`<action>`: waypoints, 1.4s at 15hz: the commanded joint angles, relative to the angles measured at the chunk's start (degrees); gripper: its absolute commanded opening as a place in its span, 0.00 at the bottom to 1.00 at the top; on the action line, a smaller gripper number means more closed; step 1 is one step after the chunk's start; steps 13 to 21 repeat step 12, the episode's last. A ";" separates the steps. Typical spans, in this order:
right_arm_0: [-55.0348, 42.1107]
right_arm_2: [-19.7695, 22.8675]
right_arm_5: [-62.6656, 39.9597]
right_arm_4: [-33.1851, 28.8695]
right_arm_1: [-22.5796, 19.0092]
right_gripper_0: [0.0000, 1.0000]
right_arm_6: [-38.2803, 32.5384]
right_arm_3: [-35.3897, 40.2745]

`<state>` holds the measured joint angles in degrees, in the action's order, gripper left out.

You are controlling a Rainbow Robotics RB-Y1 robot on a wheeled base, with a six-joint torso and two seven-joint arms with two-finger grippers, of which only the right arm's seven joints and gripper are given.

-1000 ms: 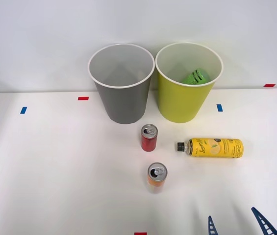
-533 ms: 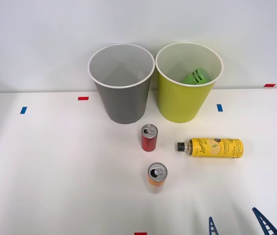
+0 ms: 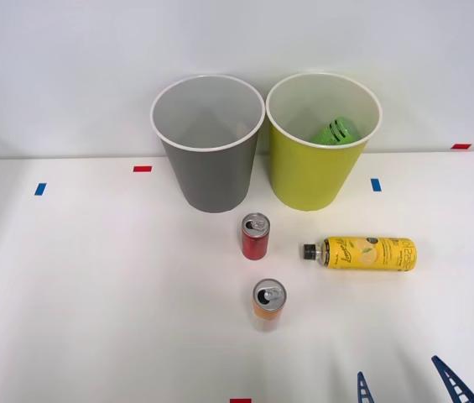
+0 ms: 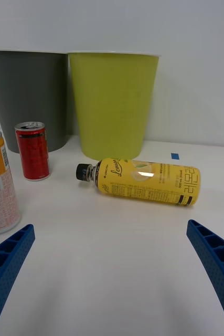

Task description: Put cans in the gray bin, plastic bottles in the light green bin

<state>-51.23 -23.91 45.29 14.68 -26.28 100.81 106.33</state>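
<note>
Fingers (image 4: 216, 262) of right gripper (image 3: 404, 384) spread wide, empty, low near table edge, likely lined up for yellow bottle (image 3: 362, 253) lying on its side. Green bottle (image 3: 335, 132) already inside light green bin (image 3: 308, 180). Red can (image 3: 255, 237), orange can (image 3: 268, 300) upright before gray bin (image 3: 211, 180).

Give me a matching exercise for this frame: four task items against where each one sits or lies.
Items:
1. green-label bottle
2. yellow-label bottle
3. red can
4. orange can

States:
A. lying on its side on the table
B. inside the light green bin
C. upright, nearest the robot
D. upright, just in front of the gray bin

Pairs: 1-B, 2-A, 3-D, 4-C
</note>
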 commanded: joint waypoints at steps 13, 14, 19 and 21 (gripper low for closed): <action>-0.01 0.01 -0.02 0.00 0.00 1.00 0.00 0.01; -0.01 0.01 -0.02 0.00 0.00 1.00 0.00 0.01; -0.01 0.01 -0.02 0.00 0.00 1.00 0.00 0.01; -0.01 0.01 -0.02 0.00 0.00 1.00 0.00 0.01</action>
